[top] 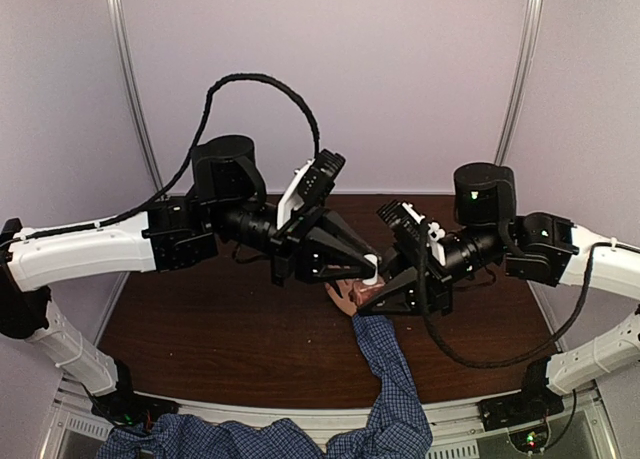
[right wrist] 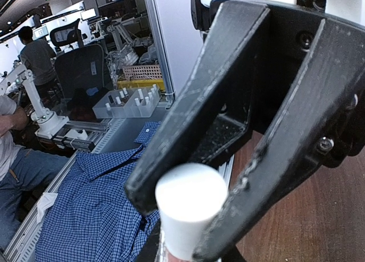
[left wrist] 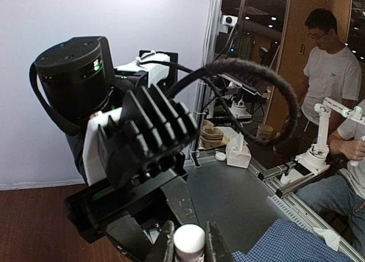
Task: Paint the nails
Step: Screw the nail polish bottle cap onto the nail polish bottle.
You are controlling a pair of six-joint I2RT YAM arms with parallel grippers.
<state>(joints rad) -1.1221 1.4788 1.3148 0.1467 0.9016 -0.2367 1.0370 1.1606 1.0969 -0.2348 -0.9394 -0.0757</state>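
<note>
Shows left pincer (left wrist: 189,249) clamped on white cap (left wrist: 189,237); right pincer (top: 386,294) facing it, closed on the bottle below the cap. Shows hand (top: 345,301) in blue checked sleeve (top: 385,369) over brown desk (top: 220,319) beneath both, nails hidden.

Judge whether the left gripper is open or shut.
Shut: the left gripper has its fingers pressed against both sides of the white cap.

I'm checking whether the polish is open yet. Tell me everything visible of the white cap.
The white cap is a small, smooth cylinder with a rounded top edge, plastic by its look. It stands roughly upright, pinched on two sides by the black fingers of the left gripper. From above it sits over the wooden table, close by the hand. What lies beneath it is the reddish-brown bottle, and the cap sits on it, but whether it is screwed on cannot be told.
</note>
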